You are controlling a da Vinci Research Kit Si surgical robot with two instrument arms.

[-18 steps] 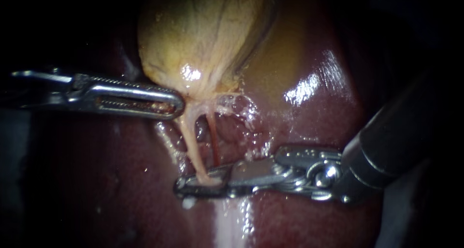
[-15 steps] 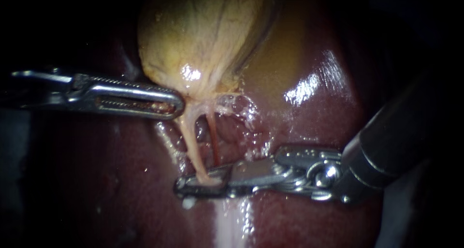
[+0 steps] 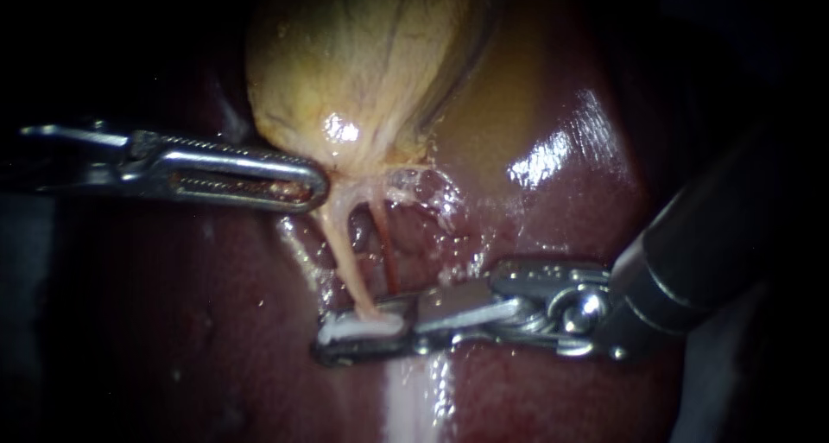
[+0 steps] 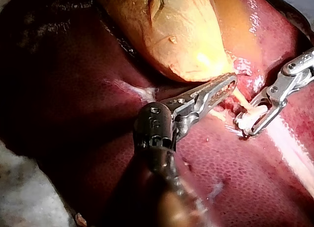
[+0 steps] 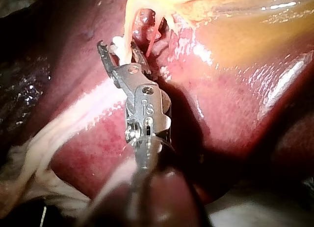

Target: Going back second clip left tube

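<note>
Right instrument (image 3: 325,340): jaws parted around a white clip (image 3: 367,326) that sits on the left tube (image 3: 345,253). The tube's long axis crosses the jaws and runs away to the gallbladder (image 3: 363,63). Withdrawal probably lies straight back along the shaft. Left instrument (image 3: 318,186): jaws clamp the gallbladder neck.

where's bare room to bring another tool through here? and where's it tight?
Free: bare liver below the left instrument, left of the clip; glossy liver right of the gallbladder, above the right instrument. Crowded: the tubes between gallbladder and clip.
</note>
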